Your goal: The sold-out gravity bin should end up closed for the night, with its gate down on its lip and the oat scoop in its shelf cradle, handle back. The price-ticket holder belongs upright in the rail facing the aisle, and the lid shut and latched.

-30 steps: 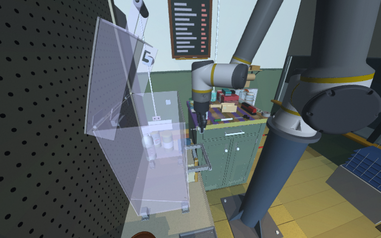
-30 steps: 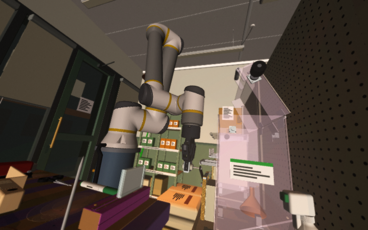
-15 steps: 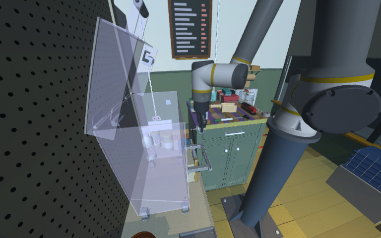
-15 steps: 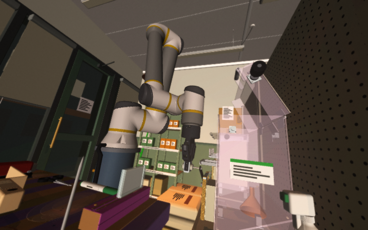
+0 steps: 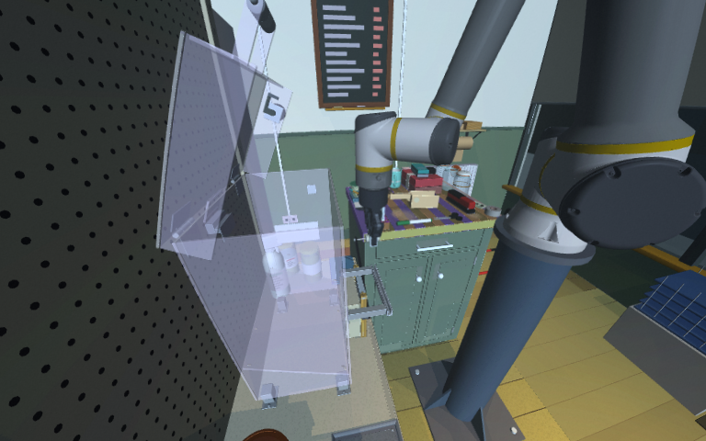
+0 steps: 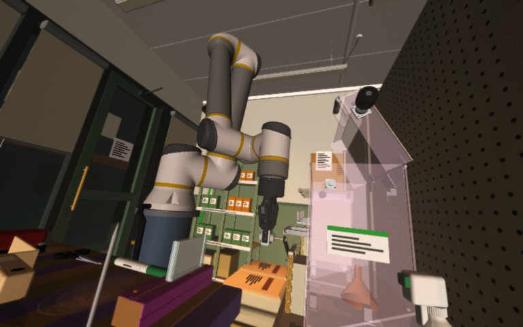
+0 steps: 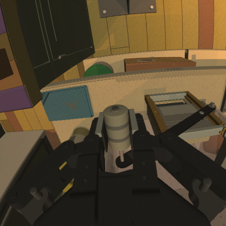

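In front of the clear gravity bin [image 5: 270,270] [image 6: 358,239], a cream cylindrical knob [image 7: 115,127] on a thin stem sits clamped in my gripper [image 7: 115,130] [image 5: 373,238] [image 6: 266,240], and a black lever arm [image 7: 186,123] runs from there up to the right over the gate frame [image 7: 183,114]. The gripper hangs straight down, right of the bin's front and above its metal brackets [image 5: 367,291]. The bin's lid [image 5: 208,140] is tilted open, with a black knob [image 6: 365,97] at its top. I cannot see the oat scoop or the price-ticket holder.
A green cabinet [image 5: 427,281] with a cluttered purple top stands close behind the gripper. The pegboard wall [image 5: 78,208] backs the bin. A blue pad [image 7: 67,102] and a green round lid [image 7: 97,69] lie on the shelf below. The arm's base column [image 5: 500,322] stands on the wooden floor.
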`<action>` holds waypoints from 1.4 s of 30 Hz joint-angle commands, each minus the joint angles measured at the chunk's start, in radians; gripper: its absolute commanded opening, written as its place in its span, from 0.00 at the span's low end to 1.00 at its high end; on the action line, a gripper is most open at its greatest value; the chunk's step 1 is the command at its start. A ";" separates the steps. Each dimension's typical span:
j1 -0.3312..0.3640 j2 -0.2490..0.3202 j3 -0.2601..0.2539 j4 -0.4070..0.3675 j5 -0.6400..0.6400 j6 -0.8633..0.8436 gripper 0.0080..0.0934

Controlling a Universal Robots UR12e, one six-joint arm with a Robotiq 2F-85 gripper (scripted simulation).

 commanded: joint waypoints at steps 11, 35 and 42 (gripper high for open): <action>-0.001 0.001 0.000 -0.002 0.000 -0.001 0.00; -0.012 0.039 0.000 -0.040 0.000 -0.012 0.00; -0.019 0.063 0.000 -0.064 0.000 -0.019 0.00</action>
